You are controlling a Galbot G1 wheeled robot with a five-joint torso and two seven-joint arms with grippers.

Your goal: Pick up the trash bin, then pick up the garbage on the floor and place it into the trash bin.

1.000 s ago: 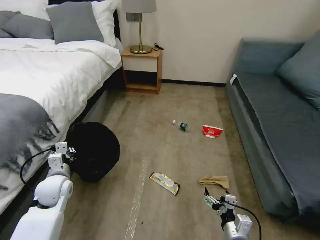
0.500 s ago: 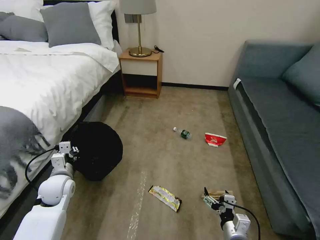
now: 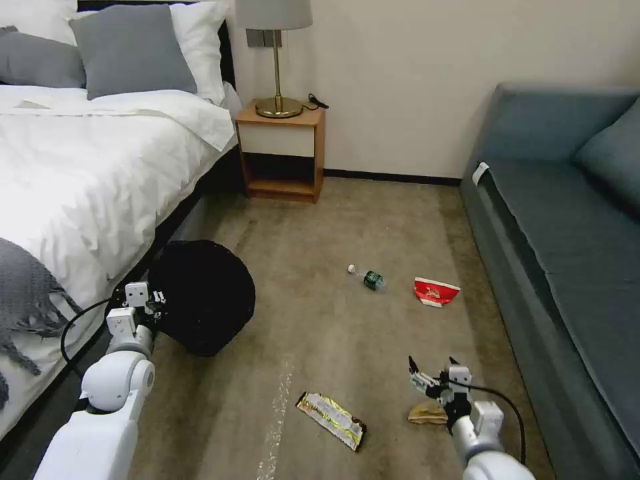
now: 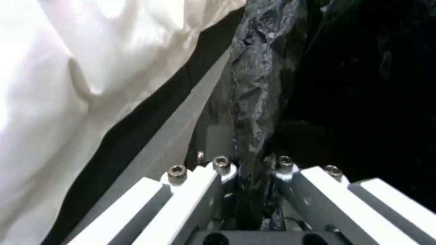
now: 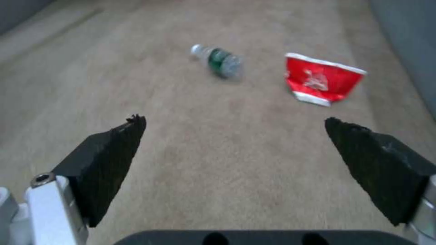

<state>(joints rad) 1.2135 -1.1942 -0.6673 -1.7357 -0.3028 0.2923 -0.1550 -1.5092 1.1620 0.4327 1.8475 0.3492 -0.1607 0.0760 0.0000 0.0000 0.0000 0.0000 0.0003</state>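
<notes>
Bin: your left gripper (image 4: 252, 190) pinches the black liner at the trash bin (image 3: 203, 297) rim beside the bed (image 3: 100, 173), so the bin travels with you.
Wrapper: the gold wrapper (image 3: 331, 419) lies flat, long axis running diagonally away to your left.
Bottle: the bottle (image 5: 219, 62) lies on its side, cap pointing left.
Right gripper: your right gripper (image 5: 236, 136) is spread wide and empty above the brown paper (image 3: 427, 415), likely placed for a grab.
Carton: the red carton (image 5: 322, 79) lies crumpled near the sofa (image 3: 567, 227).

Left arm extended forward and low, left gripper (image 3: 157, 301) apparently clamped, its tips partly hidden. Right arm forward and low, right gripper (image 3: 435, 368) spread wide, empty.
</notes>
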